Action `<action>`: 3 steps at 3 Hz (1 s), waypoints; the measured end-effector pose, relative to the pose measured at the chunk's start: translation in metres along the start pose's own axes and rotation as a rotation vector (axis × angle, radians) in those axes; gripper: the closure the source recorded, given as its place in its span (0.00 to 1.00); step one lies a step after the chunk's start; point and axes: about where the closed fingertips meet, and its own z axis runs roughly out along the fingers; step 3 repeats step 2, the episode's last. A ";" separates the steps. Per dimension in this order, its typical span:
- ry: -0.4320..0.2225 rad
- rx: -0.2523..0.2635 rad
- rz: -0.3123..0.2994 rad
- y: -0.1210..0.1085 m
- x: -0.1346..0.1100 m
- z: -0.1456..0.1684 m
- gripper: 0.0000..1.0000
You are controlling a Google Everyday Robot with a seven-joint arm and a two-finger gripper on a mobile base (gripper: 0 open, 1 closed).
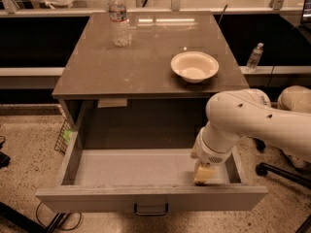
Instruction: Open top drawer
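Handle (151, 209) nearest, a black loop on the top drawer (131, 167), which stands pulled far out beneath the table (136, 67). The gripper (203, 174) hangs inside its right front corner; it is spread wide. Opening looks done; only withdrawing the arm (252, 118) seems left. Farther back, a bowl (194, 66) sits on the table.

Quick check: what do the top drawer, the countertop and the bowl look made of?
Top drawer: matte grey, likely painted metal or laminate; flat, no grain. Countertop: polished brown stone or laminate; it mirrors the lights. Bowl: cream, smooth, perhaps plastic or paper. Gripper hangs inside the drawer, near its front wall, on the view's right.
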 end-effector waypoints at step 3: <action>0.001 0.002 -0.001 0.000 0.000 -0.001 0.00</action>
